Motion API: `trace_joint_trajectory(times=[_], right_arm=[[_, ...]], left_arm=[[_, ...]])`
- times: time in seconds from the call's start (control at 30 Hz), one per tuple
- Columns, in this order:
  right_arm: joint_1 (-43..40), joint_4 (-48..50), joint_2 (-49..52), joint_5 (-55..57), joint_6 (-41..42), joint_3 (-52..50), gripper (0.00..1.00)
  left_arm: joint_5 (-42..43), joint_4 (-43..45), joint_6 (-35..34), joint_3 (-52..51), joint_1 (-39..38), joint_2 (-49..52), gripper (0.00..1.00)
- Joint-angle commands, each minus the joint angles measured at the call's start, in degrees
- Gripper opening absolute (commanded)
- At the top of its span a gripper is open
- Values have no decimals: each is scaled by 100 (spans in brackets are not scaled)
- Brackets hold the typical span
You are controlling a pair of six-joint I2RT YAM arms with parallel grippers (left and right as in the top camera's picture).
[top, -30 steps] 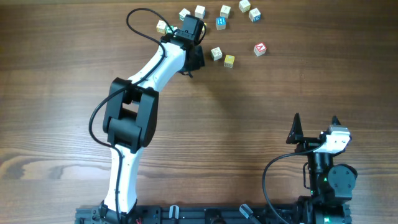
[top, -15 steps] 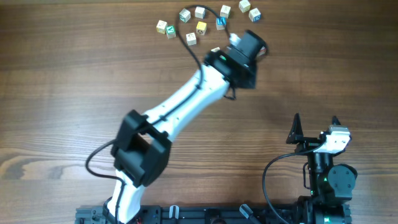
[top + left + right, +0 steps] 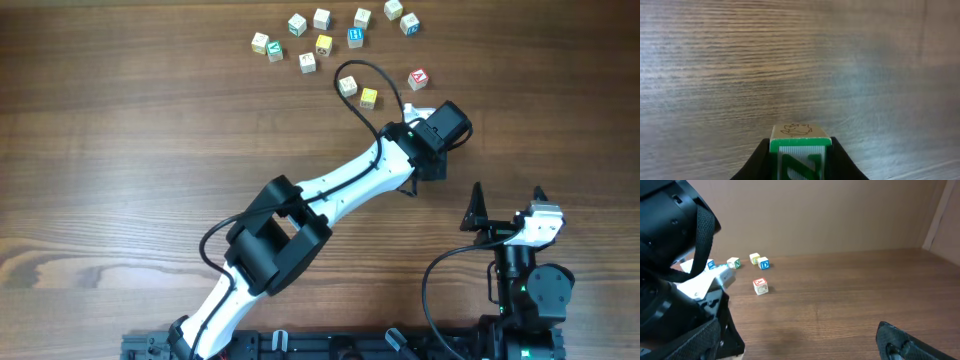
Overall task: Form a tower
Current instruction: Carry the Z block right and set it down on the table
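Swung right, away from the loose cubes (image 3: 323, 44), my left pincer (image 3: 799, 161) was clamped on a green-marked cube (image 3: 800, 139), hanging over the table (image 3: 120, 150). Light, stiff, smooth wood: gripping opposite flat faces suited it. No tower stood yet.

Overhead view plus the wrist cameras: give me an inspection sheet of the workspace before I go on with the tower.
Surface: wooden table, no spills seen.
Job's things: no stack seen; green-marked cube sits between the fingers of the left gripper.
Clutter: loose cubes lie singly along the far side; red-marked cube lies alone, nearest the left gripper.
Grippers: left shut on the green-marked cube; right gripper open, empty, near its base.
Cables: black cable loops up from the left arm; another curves beside the right arm's base.
Surroundings: plain brown backdrop behind the table.
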Motion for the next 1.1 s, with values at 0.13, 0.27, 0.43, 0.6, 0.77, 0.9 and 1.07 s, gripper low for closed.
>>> trace_joint_trajectory(times=[0.13,0.27,0.43,0.6,0.77,0.9,1.07], right_arm=[[17,15,-24,-76,-68,-4,100],[17,15,-24,-76,-68,-4,100],[17,15,-24,-76,-68,-4,100],[17,15,-24,-76,-68,-4,100],[17,15,-24,-76,-68,-4,100],[17,15,-24,-76,-68,-4,100],[17,15,-24,-76,-68,-4,100]], left_arm=[[-17,173,-1473,-4,-17,74,23],[-17,-20,-1469,-4,-98,74,24],[-44,-149,-1272,-7,-243,74,34],[-70,-149,-1272,-7,-251,74,49],[-127,-151,-1235,-4,-251,72,53],[-127,-146,-721,-2,-216,2,57],[-232,-57,184,260,205,-302,67]])
